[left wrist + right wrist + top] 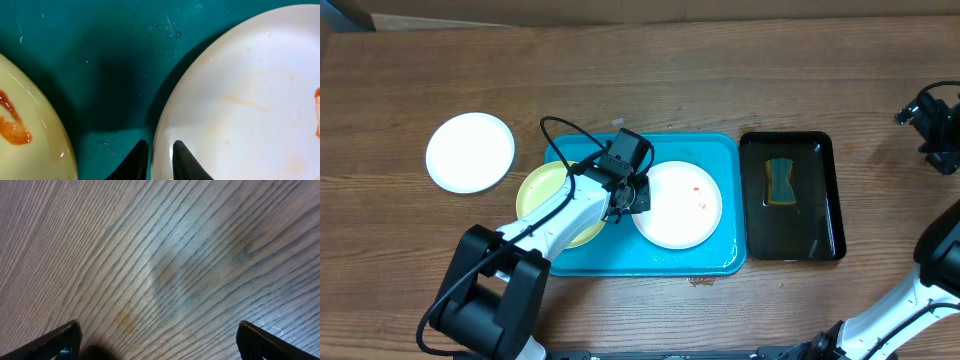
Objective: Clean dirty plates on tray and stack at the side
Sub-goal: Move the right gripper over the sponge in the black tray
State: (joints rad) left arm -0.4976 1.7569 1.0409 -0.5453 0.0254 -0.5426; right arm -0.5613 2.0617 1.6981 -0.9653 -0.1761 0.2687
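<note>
Overhead, the left arm (555,215) covers much of the yellow-green plate (538,185). The wrist view crops the white plate (240,100); the left gripper (160,146) perhaps pinches its rim, but the grip is unclear.

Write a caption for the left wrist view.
Left fingers straddle the rim of the white plate on the turquoise tray, a smeared yellow plate alongside.

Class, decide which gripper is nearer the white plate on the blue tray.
Left. The left gripper straddles the white plate's rim; the right gripper hangs open over the table, far off to the plate's right.
</note>
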